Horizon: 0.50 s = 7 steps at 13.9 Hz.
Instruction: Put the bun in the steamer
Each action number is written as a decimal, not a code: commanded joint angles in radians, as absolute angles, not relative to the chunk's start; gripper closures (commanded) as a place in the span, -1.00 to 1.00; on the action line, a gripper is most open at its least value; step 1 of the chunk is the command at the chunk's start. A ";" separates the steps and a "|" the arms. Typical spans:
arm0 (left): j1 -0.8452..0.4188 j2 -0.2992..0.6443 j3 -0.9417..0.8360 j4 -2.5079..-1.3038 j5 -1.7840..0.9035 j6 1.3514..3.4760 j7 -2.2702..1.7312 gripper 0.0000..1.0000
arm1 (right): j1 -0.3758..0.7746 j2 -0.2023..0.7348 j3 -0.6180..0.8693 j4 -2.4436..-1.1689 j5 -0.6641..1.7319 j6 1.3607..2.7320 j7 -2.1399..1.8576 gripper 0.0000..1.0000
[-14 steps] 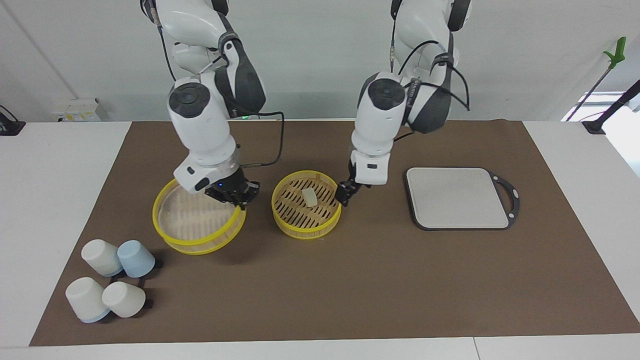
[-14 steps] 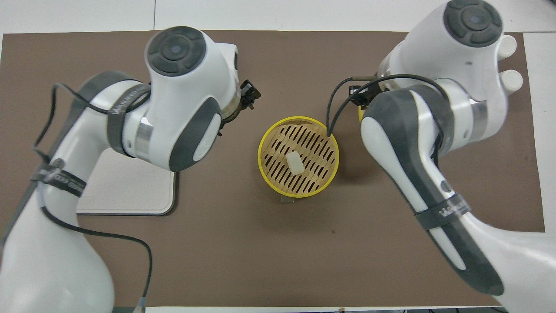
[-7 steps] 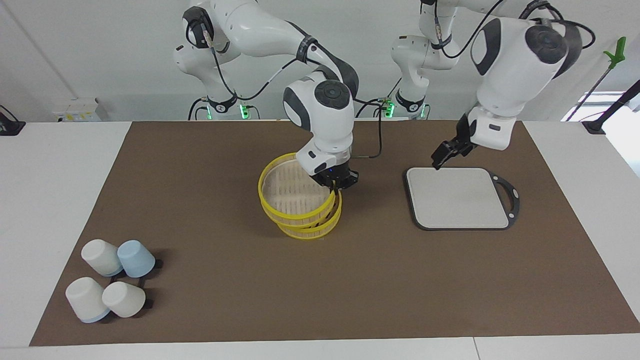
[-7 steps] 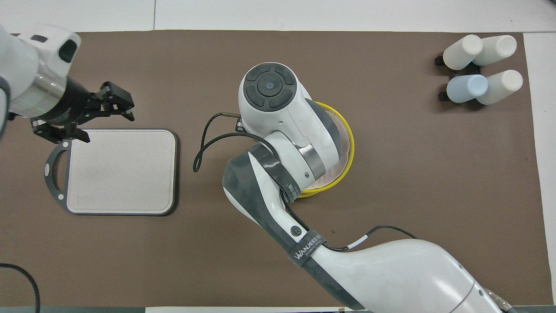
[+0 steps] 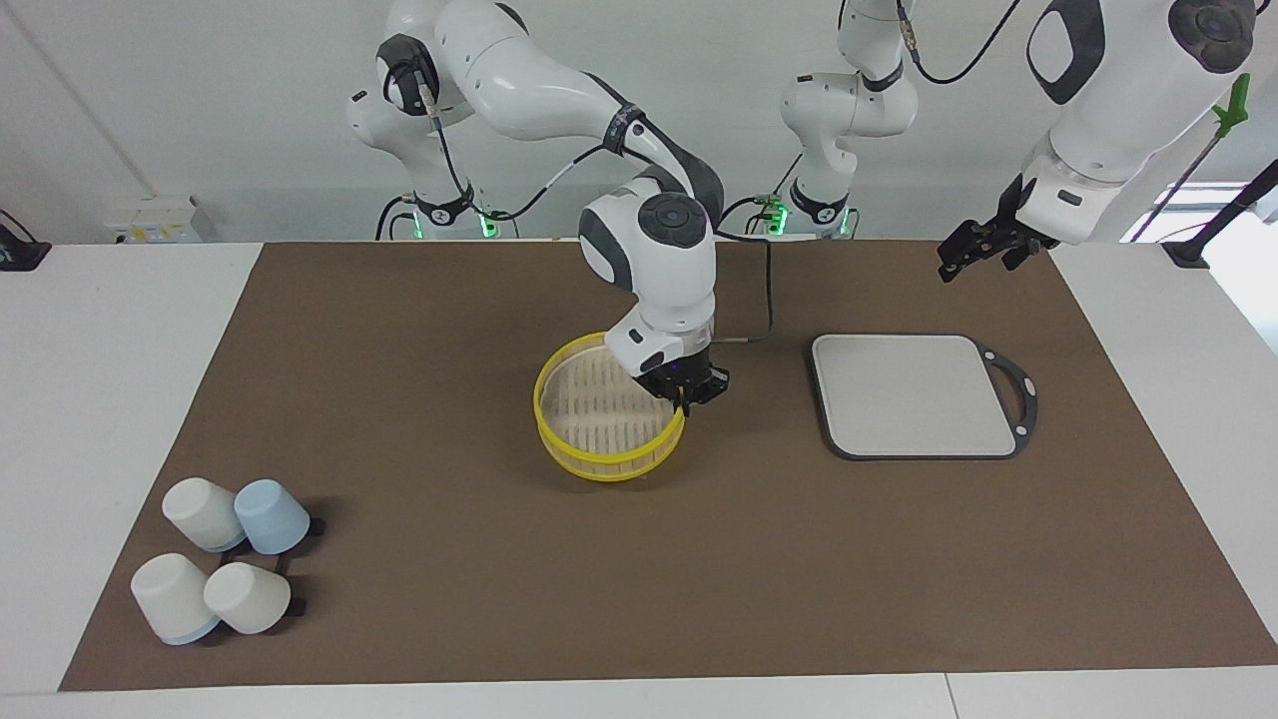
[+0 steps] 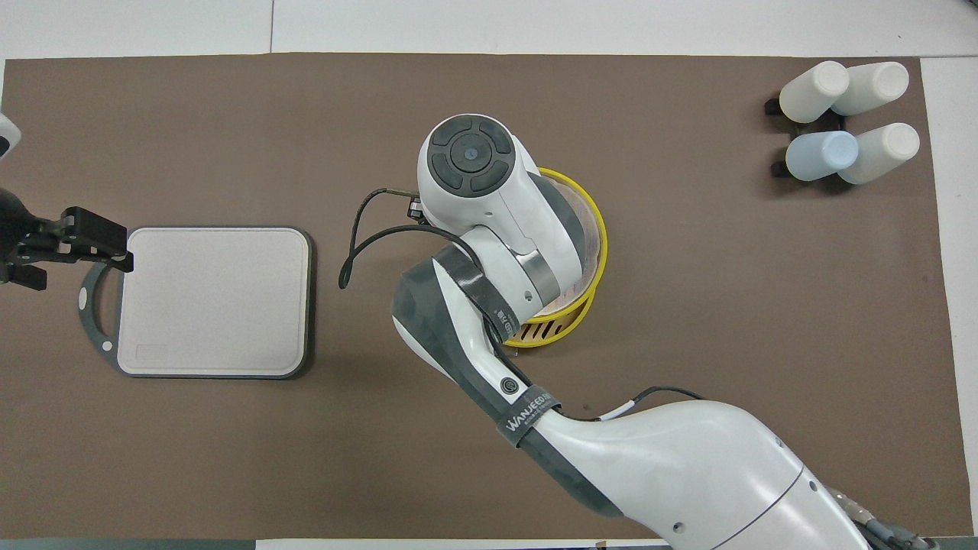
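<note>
Gripping: your right gripper (image 5: 684, 396) pinches the upper tier's rim at its 3 o'clock, over the steamer (image 5: 609, 424).
Left gripper (image 5: 983, 250): fingers spread wide, empty, above the board (image 5: 914, 394).
Bun: hidden (likely inside).
Handling: tier probably light, stiff; hold by rim.

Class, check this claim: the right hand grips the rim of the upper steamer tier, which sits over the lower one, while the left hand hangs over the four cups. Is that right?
One detail is wrong. The left hand hangs up by the grey board's handle end, not over the four cups, as the facing view shows. The right hand does grip the upper steamer tier's rim.
</note>
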State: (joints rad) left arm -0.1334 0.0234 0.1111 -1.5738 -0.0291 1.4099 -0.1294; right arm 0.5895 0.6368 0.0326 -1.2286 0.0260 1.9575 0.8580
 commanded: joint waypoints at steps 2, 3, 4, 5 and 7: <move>-0.014 -0.034 -0.015 -1.652 -0.009 1.419 -0.067 -1.00 | 0.592 0.627 0.037 -1.230 0.018 1.898 0.880 1.00; -0.014 -0.028 -0.015 -1.649 -0.009 1.440 -0.067 -1.00 | 0.597 0.627 0.037 -1.233 0.018 1.896 0.894 1.00; -0.014 -0.026 -0.015 -1.651 -0.009 1.462 -0.067 -1.00 | 0.598 0.627 0.038 -1.241 0.018 1.898 0.899 1.00; -0.012 -0.026 -0.015 -1.652 -0.009 1.476 -0.067 -1.00 | 0.601 0.626 0.038 -1.247 0.020 1.902 0.899 1.00; -0.012 -0.020 -0.012 -1.651 -0.009 1.497 -0.055 -1.00 | 0.606 0.626 0.038 -1.250 0.023 1.904 0.910 1.00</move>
State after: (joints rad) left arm -0.0297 -0.0035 -0.0021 -1.6198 -0.0258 1.4594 -0.0829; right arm 0.6029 0.6372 0.0342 -1.2365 0.0259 1.9061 0.8757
